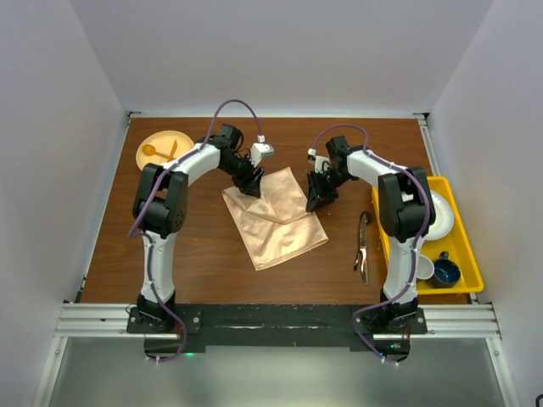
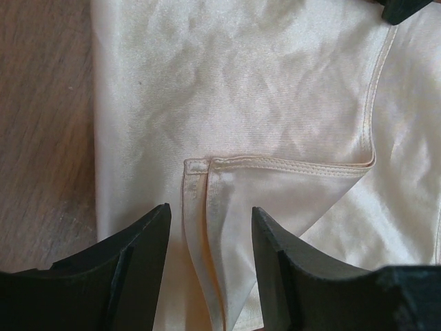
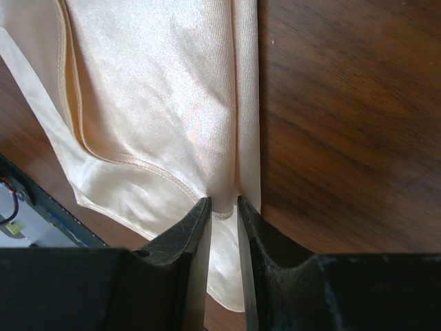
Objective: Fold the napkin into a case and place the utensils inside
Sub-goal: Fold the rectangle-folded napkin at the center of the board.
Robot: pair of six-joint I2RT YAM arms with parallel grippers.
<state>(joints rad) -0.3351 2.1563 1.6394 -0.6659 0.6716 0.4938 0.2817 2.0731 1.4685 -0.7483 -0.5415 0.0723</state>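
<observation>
The peach-orange satin napkin (image 1: 276, 222) lies partly folded on the wooden table, one flap turned over its upper half. My left gripper (image 1: 252, 188) hovers at its upper left part, open. In the left wrist view a hemmed corner of the napkin (image 2: 241, 89) runs down between the spread fingers of the left gripper (image 2: 210, 214), touching neither. My right gripper (image 1: 316, 202) is at the cloth's right edge. In the right wrist view its jaws (image 3: 224, 201) are closing around a raised ridge of the napkin (image 3: 158, 96). The utensils (image 1: 363, 246) lie to the right of the cloth.
A round pale yellow plate (image 1: 164, 151) with an orange spoon and fork sits at the back left. A yellow tray (image 1: 454, 222) at the right edge holds a white dish (image 1: 437, 212), a blue cup (image 1: 446, 273) and a white cup (image 1: 422, 268).
</observation>
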